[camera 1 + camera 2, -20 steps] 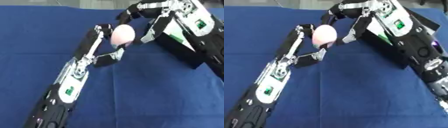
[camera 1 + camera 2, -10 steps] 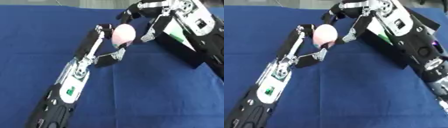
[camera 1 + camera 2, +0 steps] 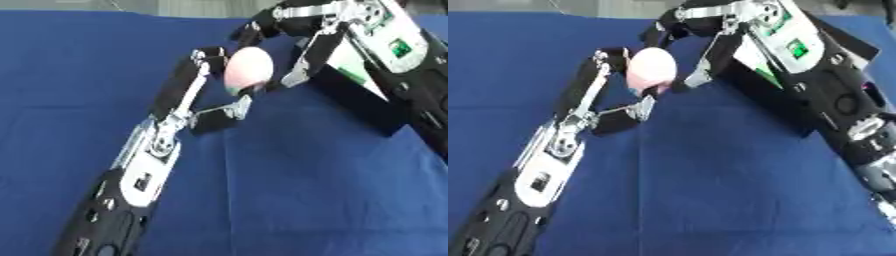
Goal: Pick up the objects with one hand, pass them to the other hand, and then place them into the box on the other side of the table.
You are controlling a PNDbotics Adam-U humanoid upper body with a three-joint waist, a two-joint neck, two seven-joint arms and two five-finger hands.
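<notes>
Your left hand [image 3: 188,107] pinches the pink egg-shaped object [image 3: 248,69] between fingers and thumb above the blue table [image 3: 297,195]. Your right hand [image 3: 302,35] curls around its far side; contact is unclear. The right arm hides part of the box [image 3: 372,107].

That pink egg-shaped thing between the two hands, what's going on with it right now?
It's mid-handover. The left hand pinches the pink egg-shaped object between fingers and thumb, above the blue table. The right hand reaches in from the upper right, fingers curved over and beside the object without clearly closing on it. A dark box sits under the right arm.
</notes>
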